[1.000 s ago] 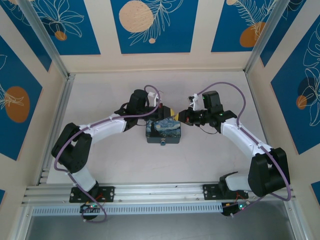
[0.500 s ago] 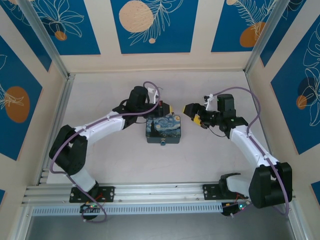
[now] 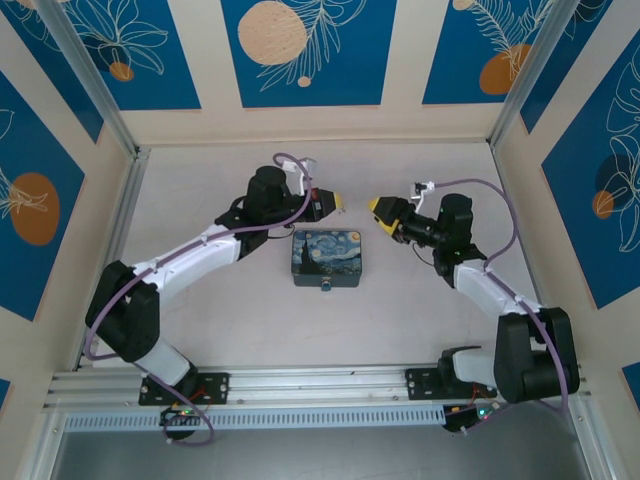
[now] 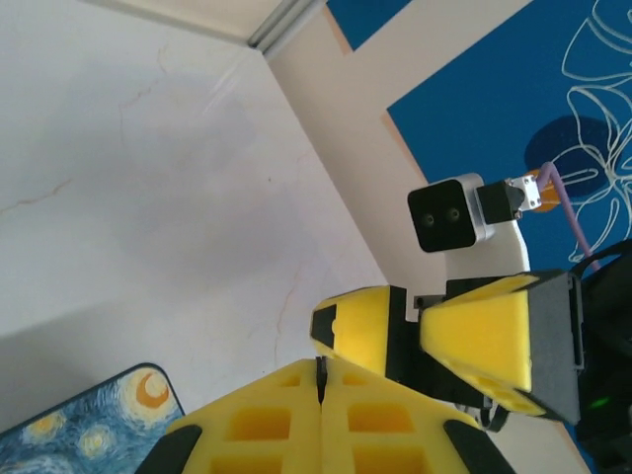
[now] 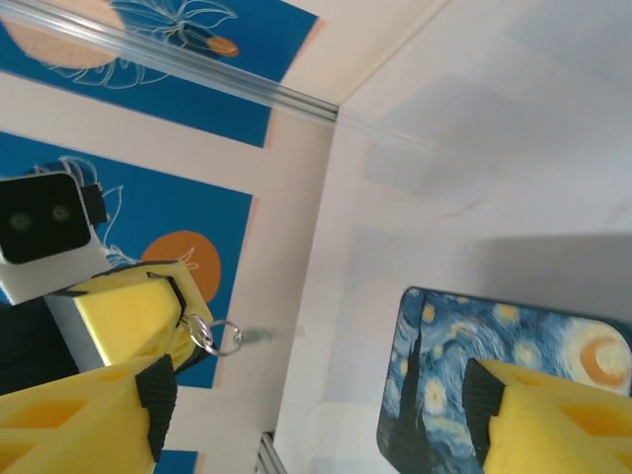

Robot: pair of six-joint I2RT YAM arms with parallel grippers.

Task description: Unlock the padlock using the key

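— Who's got the key [image 5: 255, 336]?

— The left gripper [image 3: 336, 203], fingers pinched tight on it. In the right wrist view it sticks out sideways past its ring [image 5: 225, 339], towards the right gripper [image 3: 379, 207], which is close across a gap.

— And that one?

— Spread wide, holding nothing.

— The padlock [image 3: 326, 287]?

— On the lower edge of the painted box [image 3: 328, 255], centre of the overhead frame, below both grippers. I'd say the key must swing down-frame to reach it. Neither arm looks nearer.

We see a pale table [image 3: 420, 310] with faint hairline marks; a box [image 3: 328, 258] printed with blue swirls lies near its middle.
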